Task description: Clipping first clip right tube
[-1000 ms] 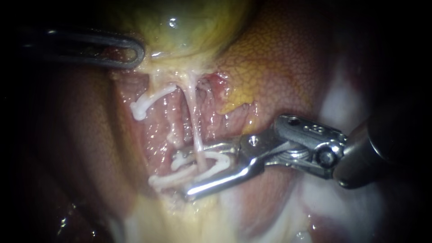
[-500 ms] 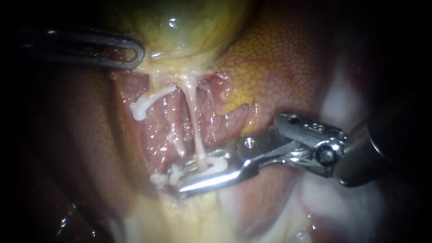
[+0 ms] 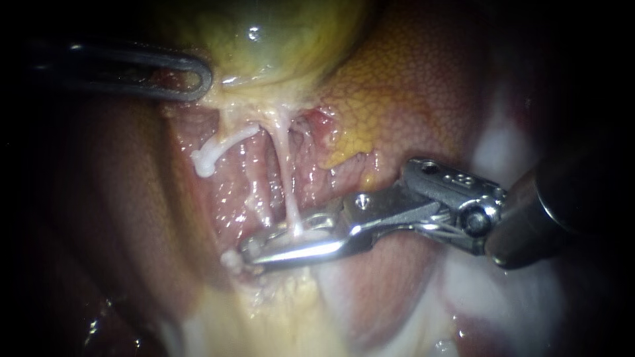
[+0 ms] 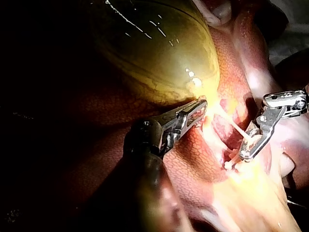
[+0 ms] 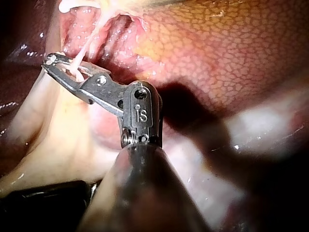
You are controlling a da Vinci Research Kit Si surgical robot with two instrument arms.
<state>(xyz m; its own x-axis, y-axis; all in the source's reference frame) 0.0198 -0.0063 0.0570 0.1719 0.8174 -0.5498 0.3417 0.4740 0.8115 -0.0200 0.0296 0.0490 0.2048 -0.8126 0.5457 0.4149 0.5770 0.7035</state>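
Observation:
The right tube [image 3: 289, 198] is a thin pale strand running down from the yellow-green gallbladder [image 3: 278, 39]. My right instrument [image 3: 250, 253] comes in from the right, and its jaws are shut on a white clip [image 3: 311, 235] that spans this tube low down. The right wrist view shows the tube crossing between those jaws [image 5: 48, 62]. My left instrument [image 3: 205, 79] holds the gallbladder's lower edge, jaws shut on it; the left wrist view shows that hold [image 4: 203, 104]. The left tube bears another white clip [image 3: 211, 155].
Mottled orange-red liver [image 3: 410, 86] lies right of the tubes, above my right instrument's wrist. Pale fatty tissue [image 3: 278, 304] sits below the jaws. Whitish tissue [image 3: 496, 152] lies at the far right.
My right instrument's jaws have closed from wide apart, pressing the white clip flat around the right tube. The left instrument and the gallbladder have not moved.

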